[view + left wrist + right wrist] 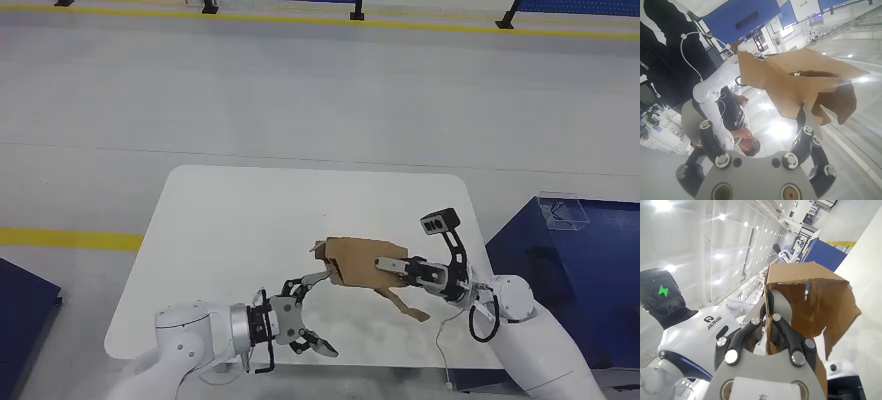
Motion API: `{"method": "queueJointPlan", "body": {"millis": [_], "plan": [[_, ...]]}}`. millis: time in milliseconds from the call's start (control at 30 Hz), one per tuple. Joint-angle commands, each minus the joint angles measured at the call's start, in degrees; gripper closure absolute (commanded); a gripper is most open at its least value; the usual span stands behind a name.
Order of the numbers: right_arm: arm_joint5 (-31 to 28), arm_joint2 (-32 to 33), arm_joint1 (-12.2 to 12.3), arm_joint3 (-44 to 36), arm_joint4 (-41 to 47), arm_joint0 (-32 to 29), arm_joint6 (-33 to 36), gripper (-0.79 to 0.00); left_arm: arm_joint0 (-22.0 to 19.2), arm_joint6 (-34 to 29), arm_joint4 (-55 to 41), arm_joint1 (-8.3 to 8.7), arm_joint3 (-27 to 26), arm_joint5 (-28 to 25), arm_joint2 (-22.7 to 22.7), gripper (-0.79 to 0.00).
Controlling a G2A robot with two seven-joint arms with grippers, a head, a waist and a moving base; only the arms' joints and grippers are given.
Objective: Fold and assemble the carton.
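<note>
Cardboard carton (365,258) is held over the near right part of the white table (250,230), half folded, with a couple of loose flaps dangling off it. The right gripper (400,267) is pinched tight on one wall, a finger on each side of the panel. The left gripper (318,312) is spread wide, one fingertip right up against the carton's end flap and the other hanging free.
</note>
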Motion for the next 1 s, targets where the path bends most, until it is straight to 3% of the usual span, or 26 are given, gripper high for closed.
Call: {"method": "queueJointPlan", "body": {"millis": [0, 533, 800, 967], "plan": [[0.3, 0.0, -0.1, -0.2, -0.1, -0.2, 0.3, 0.000, -0.6, 0.9, -0.6, -0.19, 0.4, 0.6, 0.5, -0.785], [7.4, -2.3, -1.5, 0.1, 4.1, -0.1, 3.0, 0.000, -4.1, 3.7, -5.6, -1.61, 3.1, 3.5, 3.8, -0.785], [15.6, -2.1, -2.6, 4.7, 16.4, 1.4, 6.4, 0.000, -1.5, -1.0, -8.8, -1.36, 1.6, -2.5, -2.1, -0.785], [27.1, -2.9, -3.7, 7.8, 29.1, 2.5, 6.6, 0.000, 3.2, -7.1, -9.2, -0.40, 0.4, -2.4, -8.5, -0.785]]}}
